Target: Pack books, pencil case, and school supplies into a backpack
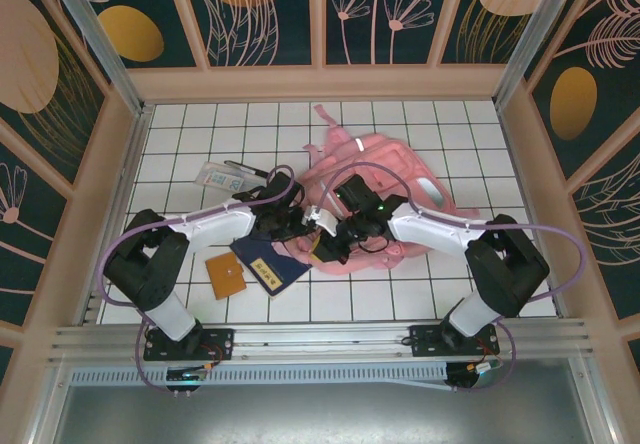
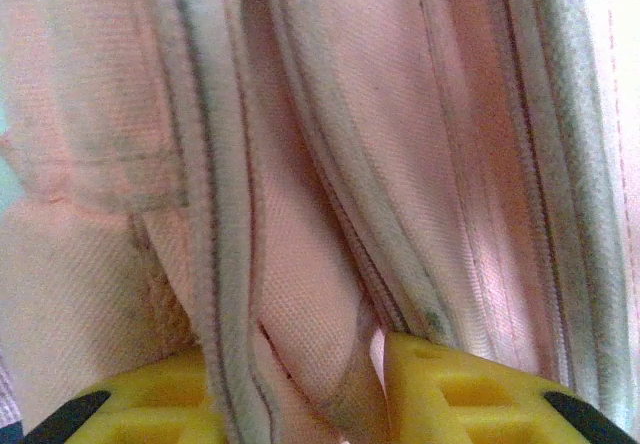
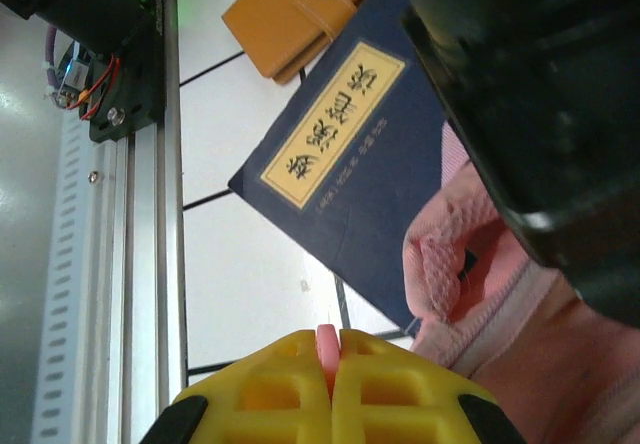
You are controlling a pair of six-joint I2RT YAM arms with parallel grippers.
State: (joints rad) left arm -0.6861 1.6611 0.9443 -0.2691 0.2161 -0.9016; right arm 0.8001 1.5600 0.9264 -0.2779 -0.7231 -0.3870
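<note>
The pink backpack [image 1: 385, 179] lies at the table's middle right. My left gripper [image 1: 300, 222] is at its near left edge; in the left wrist view the left gripper [image 2: 300, 369] has its yellow fingers [image 2: 450, 389] part open at a fold of pink backpack [image 2: 330, 164] fabric with grey piping. My right gripper [image 1: 328, 246], beside it, is shut on a thin pink tab [image 3: 328, 342] of the backpack [image 3: 530, 344]. The navy-blue book [image 1: 270, 269] [image 3: 360, 154] and the orange-brown notebook [image 1: 225, 276] [image 3: 290, 19] lie flat on the tiles. The clear pencil case [image 1: 218, 177] and dark pens [image 1: 248, 168] lie further back left.
White tiled table inside wooden walls [image 1: 110, 194]. A metal rail [image 1: 320, 336] [image 3: 140, 264] runs along the near edge by the arm bases. The left arm's black body [image 3: 540, 94] hangs close over the book and backpack corner.
</note>
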